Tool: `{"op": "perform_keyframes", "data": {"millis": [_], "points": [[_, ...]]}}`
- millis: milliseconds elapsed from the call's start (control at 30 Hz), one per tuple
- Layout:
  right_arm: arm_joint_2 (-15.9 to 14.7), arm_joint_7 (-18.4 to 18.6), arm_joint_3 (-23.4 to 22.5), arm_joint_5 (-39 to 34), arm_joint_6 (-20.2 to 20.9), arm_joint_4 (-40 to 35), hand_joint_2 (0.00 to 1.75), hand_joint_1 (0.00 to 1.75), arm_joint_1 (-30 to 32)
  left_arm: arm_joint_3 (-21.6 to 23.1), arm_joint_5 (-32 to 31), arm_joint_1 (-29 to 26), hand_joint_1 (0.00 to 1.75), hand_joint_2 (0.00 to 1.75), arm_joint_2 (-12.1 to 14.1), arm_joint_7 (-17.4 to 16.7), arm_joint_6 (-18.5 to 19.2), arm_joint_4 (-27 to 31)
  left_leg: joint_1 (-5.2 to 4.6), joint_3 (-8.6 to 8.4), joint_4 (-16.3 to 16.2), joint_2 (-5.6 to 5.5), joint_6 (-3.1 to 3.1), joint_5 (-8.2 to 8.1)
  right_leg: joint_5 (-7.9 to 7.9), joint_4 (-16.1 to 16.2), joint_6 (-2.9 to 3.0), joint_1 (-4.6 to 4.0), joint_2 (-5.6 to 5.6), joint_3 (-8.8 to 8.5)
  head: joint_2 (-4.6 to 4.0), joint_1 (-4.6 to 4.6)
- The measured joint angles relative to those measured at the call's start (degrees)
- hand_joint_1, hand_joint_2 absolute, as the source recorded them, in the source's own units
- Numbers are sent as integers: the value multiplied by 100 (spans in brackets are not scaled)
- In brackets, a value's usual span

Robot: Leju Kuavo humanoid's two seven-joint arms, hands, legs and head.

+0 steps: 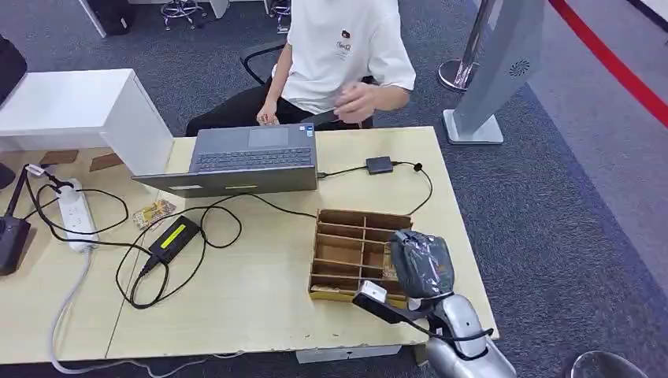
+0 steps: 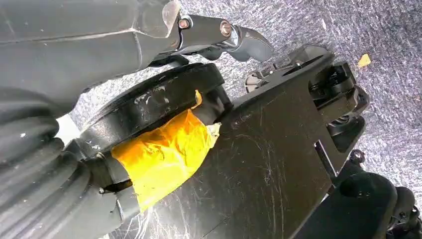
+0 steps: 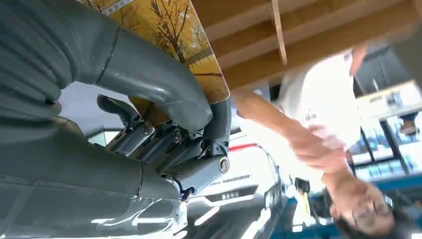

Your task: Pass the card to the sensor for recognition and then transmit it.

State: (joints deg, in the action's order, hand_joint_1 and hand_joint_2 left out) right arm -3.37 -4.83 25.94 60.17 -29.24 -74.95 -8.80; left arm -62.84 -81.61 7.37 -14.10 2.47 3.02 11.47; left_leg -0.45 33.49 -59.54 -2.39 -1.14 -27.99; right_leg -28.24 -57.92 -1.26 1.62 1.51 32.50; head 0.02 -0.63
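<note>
Head view: the right hand [image 1: 420, 264] hangs over the wooden divider box [image 1: 358, 253] near the table's [image 1: 260, 307] front right corner; the black sensor [image 1: 379, 164] lies by the far edge, beside the laptop [image 1: 250, 158], with a person [image 1: 340, 55] seated behind.

Left wrist view: the left hand [image 2: 164, 35] hangs over carpet; whether it is closed I cannot tell.

Right wrist view: thumb and fingers pinch the card [image 3: 174, 42], picturing autumn trees. The card could snag on a divider or slip; open tabletop leads towards the sensor, apart from its cable [image 1: 421, 189].

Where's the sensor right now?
In the head view, the small black sensor lies on the table's far right side, cabled to the laptop, beyond the wooden organizer.
</note>
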Motion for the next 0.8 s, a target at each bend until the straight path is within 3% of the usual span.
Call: {"op": "perform_keyframes", "data": {"millis": [467, 667, 800], "points": [[-105, 103, -129, -214, 79, -306, 175, 175, -1024, 2, -105, 12, 0, 175, -4, -13, 59, 0, 0, 0, 0, 4, 3, 2, 3, -5, 3, 0, 3, 1, -2, 2], [68, 203, -153, 35, -341, 447, 175, 175, -2202, 59, -240, 53, 0, 175, -7, -81, 129, 0, 1, -3, -1, 4, 11, 12, 7, -7, 6, -1, 6, 1, -2, 2], [181, 219, -197, 13, -503, 961, 175, 175, -2645, 63, -256, 68, 0, 175, -13, -114, 149, 0, 2, -3, -1, 0, 11, 12, 8, -8, 6, -1, 4, 0, 0, 2]]}}
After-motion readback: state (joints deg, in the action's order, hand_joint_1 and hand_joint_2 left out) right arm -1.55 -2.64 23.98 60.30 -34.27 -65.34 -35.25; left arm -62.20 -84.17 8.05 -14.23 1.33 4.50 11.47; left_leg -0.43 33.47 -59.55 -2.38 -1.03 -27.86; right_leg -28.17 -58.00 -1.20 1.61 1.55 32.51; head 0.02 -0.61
